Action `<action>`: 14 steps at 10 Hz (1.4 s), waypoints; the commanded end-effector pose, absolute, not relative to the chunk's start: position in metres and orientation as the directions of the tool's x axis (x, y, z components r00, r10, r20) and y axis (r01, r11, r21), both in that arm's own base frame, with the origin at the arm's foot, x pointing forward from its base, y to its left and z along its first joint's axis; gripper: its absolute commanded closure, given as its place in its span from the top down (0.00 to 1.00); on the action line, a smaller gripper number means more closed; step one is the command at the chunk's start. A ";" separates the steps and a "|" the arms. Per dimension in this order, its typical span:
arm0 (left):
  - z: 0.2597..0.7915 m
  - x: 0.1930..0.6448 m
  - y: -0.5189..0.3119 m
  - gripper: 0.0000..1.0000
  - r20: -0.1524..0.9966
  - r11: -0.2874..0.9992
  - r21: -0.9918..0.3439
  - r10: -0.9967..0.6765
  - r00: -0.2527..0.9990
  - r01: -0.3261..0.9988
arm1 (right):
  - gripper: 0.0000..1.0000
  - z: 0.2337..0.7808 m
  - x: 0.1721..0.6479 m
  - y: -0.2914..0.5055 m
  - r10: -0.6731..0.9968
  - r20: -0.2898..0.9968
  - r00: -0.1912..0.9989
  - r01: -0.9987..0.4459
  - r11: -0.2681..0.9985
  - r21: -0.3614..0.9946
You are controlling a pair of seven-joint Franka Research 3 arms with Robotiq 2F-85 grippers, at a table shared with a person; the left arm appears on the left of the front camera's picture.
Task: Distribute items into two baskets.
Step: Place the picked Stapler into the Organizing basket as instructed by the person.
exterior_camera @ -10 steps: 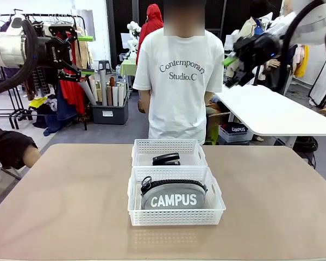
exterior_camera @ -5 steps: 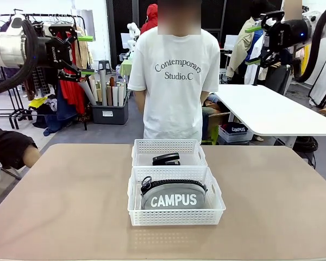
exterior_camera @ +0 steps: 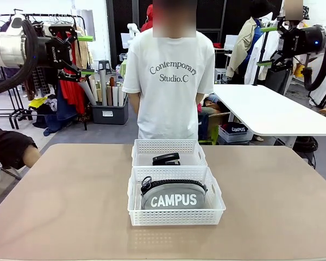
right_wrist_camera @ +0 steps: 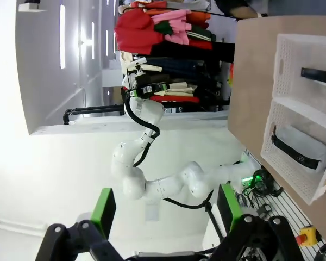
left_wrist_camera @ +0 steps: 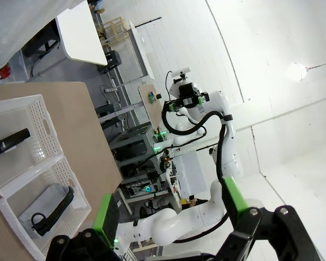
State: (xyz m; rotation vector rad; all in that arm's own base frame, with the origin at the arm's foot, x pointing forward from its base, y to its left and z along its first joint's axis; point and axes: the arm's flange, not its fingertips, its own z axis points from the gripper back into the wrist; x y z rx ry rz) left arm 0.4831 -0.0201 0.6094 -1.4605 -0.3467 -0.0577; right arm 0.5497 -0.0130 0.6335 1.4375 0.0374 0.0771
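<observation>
Two white lattice baskets stand end to end at the table's middle. The near basket [exterior_camera: 176, 218] holds the grey "CAMPUS" pouch [exterior_camera: 173, 197]. The far basket [exterior_camera: 168, 145] holds the black stapler [exterior_camera: 166, 159]. My left gripper [exterior_camera: 86, 55] hangs open high at the left, far from both. High at the right, my right gripper [exterior_camera: 267, 47] is open too, with nothing in it. From the left wrist view, the open gripper [left_wrist_camera: 171, 209] points about level, with the stapler [left_wrist_camera: 11, 141] and the pouch [left_wrist_camera: 46, 204] at the left edge. The right wrist view's open gripper [right_wrist_camera: 165, 206] has the stapler [right_wrist_camera: 318, 76] and the pouch [right_wrist_camera: 299, 144] at its right edge.
A person in a white T-shirt [exterior_camera: 171, 81] stands at the table's far edge, just behind the far basket. Bare tan tabletop [exterior_camera: 60, 206] lies on both sides of the baskets. A white table [exterior_camera: 271, 111] stands beyond at the right.
My right arm has swung up and to the right, and its gripper has turned. The person has shifted slightly left. The left arm, baskets and items have not moved.
</observation>
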 end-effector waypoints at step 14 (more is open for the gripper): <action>0.611 0.482 -0.021 1.00 0.264 0.115 -0.962 0.169 0.949 0.247 | 1.00 0.605 0.537 -0.020 0.092 0.084 0.992 -0.092 0.093 0.991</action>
